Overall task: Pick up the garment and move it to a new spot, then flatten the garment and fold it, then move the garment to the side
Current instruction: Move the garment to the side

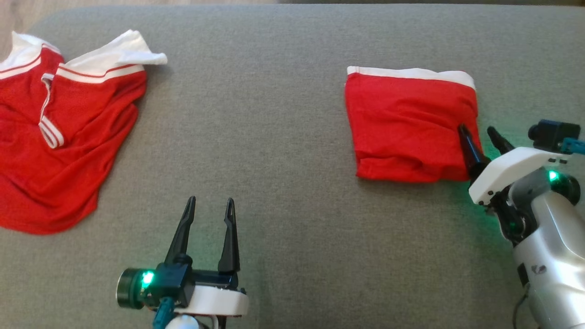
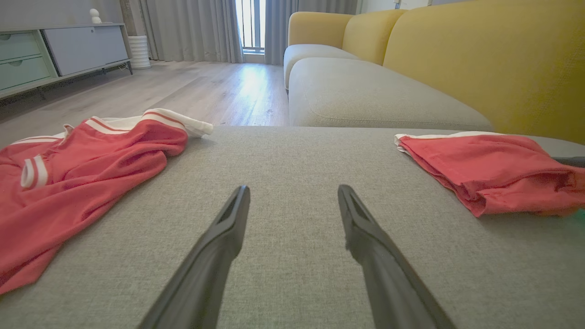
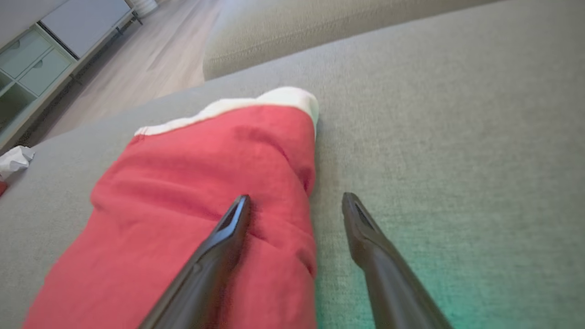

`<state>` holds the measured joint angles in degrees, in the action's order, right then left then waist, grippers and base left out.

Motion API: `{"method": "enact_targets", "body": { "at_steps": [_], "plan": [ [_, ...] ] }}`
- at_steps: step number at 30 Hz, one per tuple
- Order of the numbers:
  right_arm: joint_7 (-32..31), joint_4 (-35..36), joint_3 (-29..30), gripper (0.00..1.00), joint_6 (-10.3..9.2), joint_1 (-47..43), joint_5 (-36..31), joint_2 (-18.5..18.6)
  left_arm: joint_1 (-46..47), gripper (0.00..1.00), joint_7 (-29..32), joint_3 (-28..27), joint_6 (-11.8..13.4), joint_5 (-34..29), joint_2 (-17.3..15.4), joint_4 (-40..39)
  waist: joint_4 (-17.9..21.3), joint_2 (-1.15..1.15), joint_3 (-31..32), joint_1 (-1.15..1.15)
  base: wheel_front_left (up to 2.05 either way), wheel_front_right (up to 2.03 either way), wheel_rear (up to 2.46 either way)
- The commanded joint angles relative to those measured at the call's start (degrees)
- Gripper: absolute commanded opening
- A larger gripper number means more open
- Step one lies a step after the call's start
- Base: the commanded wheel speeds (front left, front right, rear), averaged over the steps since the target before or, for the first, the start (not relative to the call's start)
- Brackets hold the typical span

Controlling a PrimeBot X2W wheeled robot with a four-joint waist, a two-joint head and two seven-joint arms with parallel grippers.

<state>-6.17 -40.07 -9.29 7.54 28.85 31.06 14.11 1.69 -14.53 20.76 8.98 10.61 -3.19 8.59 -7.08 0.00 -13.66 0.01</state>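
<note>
Both spread wide: right hand (image 1: 476,129) straddles edge of folded garment (image 1: 406,128) (left hand (image 1: 210,199) over grey cushion (image 1: 292,137)).

The left gripper (image 1: 210,201) and right gripper (image 1: 476,129) each carry 2 long black tapered fingers (image 1: 182,233) on a white housing (image 1: 507,171) with a green light (image 1: 147,278); the right forearm (image 1: 548,256) is silver.

Head camera looks down on the grey cushion (image 1: 283,137); low wrist cameras share the folded garment (image 2: 493,178), the right apparently nearest.
</note>
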Motion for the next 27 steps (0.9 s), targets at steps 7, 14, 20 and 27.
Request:
{"method": "enact_targets", "body": {
  "at_steps": [7,14,20,27],
  "plan": [
    [-1.8,-1.8,-2.9,0.00,-0.05,1.8,3.6,1.2,2.6,1.00,-0.5,-0.7,-0.3,0.0,0.2,-0.7,-0.4,0.00,-0.5,-0.01,0.00,0.00,0.00],
    [0.4,0.9,-4.5,0.00,-0.05,1.7,3.2,7.6,2.6,1.00,-0.5,-1.0,-0.3,0.1,0.3,-1.1,1.8,0.00,-1.5,-0.01,0.00,0.00,0.00],
    [-1.0,3.9,-3.2,0.00,-0.05,2.8,3.1,16.2,4.6,1.00,-0.5,-1.2,-1.0,-0.5,0.3,-1.6,5.3,0.00,-5.3,-0.01,0.00,0.00,0.00],
    [-1.7,5.2,2.1,0.00,-0.05,4.8,2.0,24.1,8.9,1.00,-0.5,-1.1,-2.4,-1.8,0.2,-1.6,8.2,0.00,-10.7,-0.01,0.00,0.00,0.00]
  ]
}}
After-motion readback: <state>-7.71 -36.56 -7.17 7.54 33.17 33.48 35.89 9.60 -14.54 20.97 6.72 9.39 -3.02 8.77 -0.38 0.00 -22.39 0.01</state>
